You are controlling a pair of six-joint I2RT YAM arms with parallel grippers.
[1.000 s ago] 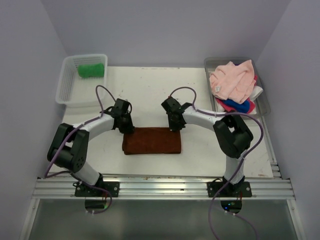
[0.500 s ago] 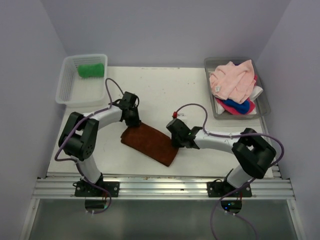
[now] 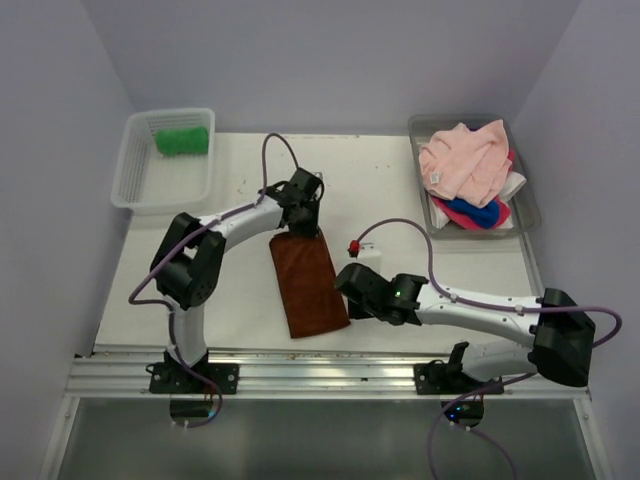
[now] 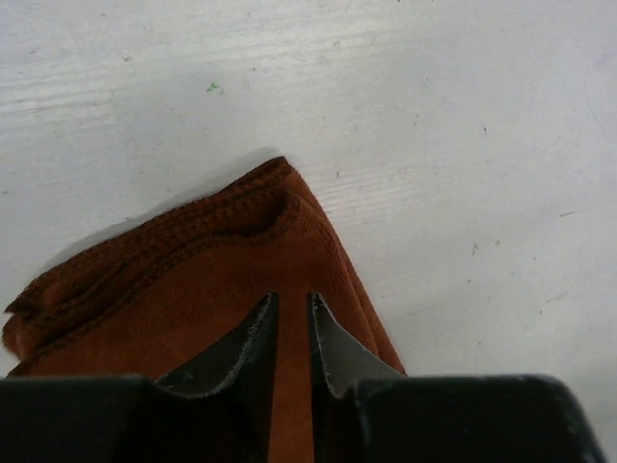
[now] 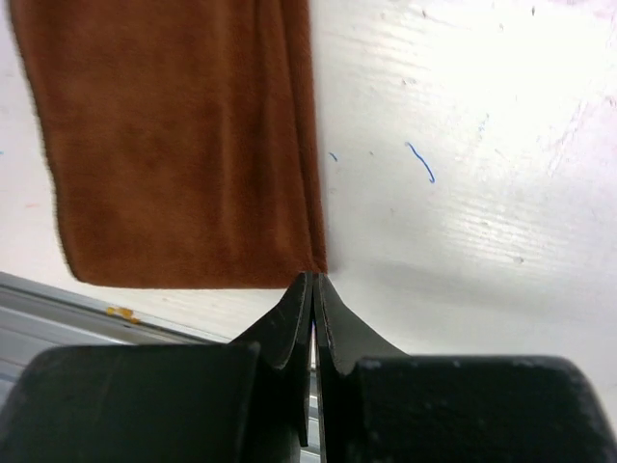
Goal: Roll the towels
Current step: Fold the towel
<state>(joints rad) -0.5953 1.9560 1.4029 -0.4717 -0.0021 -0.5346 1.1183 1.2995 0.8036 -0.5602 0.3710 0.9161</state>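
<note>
Trouble ahead, we reckon: brown towel [image 3: 309,285] lies flat beneath the left hand [image 4: 290,301], jaws narrowly apart over its corner; the closed right hand [image 5: 314,280] is over its other end. An uneven pull could skew the roll.

Table [image 3: 400,170]: white, matt, streaked and scuffed. Brown towel [image 3: 308,285], table centre: soft short-pile cloth with a stitched hem. Basket [image 3: 135,185], table's far-left corner: white plastic mesh. Rail [image 3: 330,375], table's near edge: bare silvery metal. Left fingers [image 4: 337,352]: black plastic, dull sheen.
</note>
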